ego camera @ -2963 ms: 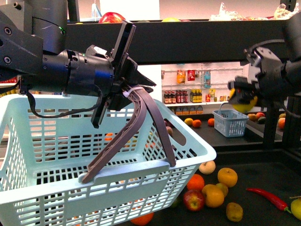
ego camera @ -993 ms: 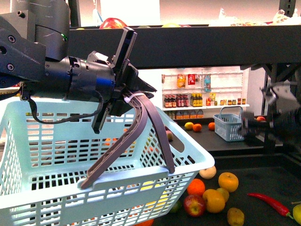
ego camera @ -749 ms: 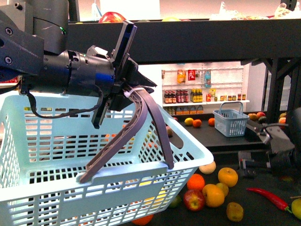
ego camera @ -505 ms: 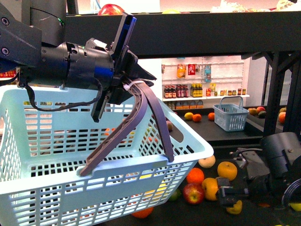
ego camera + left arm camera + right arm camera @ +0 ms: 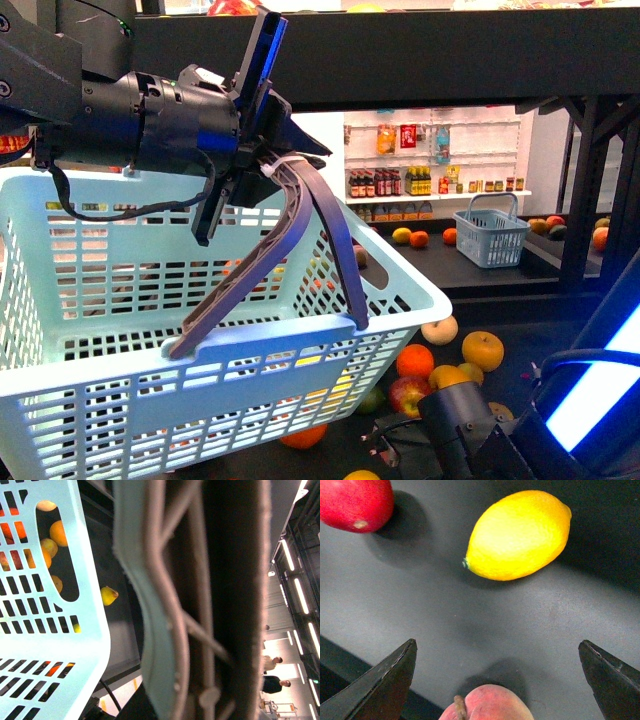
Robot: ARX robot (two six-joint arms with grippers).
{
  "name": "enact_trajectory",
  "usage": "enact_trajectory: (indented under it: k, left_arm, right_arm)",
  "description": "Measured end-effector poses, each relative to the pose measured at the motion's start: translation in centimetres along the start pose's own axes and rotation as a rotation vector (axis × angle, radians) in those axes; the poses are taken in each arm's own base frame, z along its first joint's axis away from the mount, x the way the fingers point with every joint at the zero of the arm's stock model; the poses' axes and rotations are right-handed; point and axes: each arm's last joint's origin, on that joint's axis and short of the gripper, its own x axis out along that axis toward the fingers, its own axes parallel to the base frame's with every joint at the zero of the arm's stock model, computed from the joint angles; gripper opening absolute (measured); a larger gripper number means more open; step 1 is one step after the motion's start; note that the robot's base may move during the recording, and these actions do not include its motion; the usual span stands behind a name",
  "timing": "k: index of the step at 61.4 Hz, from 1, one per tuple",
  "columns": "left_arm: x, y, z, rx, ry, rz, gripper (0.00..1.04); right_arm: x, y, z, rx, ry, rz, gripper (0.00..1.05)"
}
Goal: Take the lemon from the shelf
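Observation:
A yellow lemon [image 5: 520,535] lies on the dark flat tier of the shelf [image 5: 420,610], ahead of my right gripper [image 5: 497,652]. The gripper is open and empty, and its two black fingertips [image 5: 395,672] are spread wide. A peach [image 5: 485,704] lies between them, close to the camera. In the front view my right arm [image 5: 470,430] reaches low over the bottom tier. My left gripper [image 5: 262,175] is shut on the brown basket handle [image 5: 300,230] and holds the light blue basket [image 5: 120,400] in the air. The handle [image 5: 200,605] fills the left wrist view.
A red fruit [image 5: 355,502] lies beside the lemon. Oranges and apples [image 5: 440,375] are scattered on the bottom tier. The shelf's black upper tier [image 5: 420,70] runs overhead, with posts [image 5: 575,200] at the right. A small blue basket [image 5: 492,235] stands behind.
Three seconds ago my right gripper held a yellow fruit high at the right. Since then it has emptied, dropped low and swung left over the bottom tier. The basket stays held up.

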Motion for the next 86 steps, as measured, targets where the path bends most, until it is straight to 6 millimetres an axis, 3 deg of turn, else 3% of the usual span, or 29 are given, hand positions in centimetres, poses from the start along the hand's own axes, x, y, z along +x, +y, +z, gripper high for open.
enact_trajectory:
  k: [20, 37, 86]
  left_arm:
    - [0.0, 0.0, 0.0, 0.0, 0.0, 0.0, 0.1]
    - [0.0, 0.0, 0.0, 0.0, 0.0, 0.0, 0.1]
    - [0.0, 0.0, 0.1, 0.028, -0.008, 0.006, 0.09]
  right_arm:
    - [3.9, 1.2, 0.9, -0.033, 0.007, -0.061, 0.97]
    - [6.5, 1.1, 1.9, -0.023, 0.012, -0.112, 0.97]
    - [10.4, 1.2, 4.7, -0.013, -0.001, -0.163, 0.97]
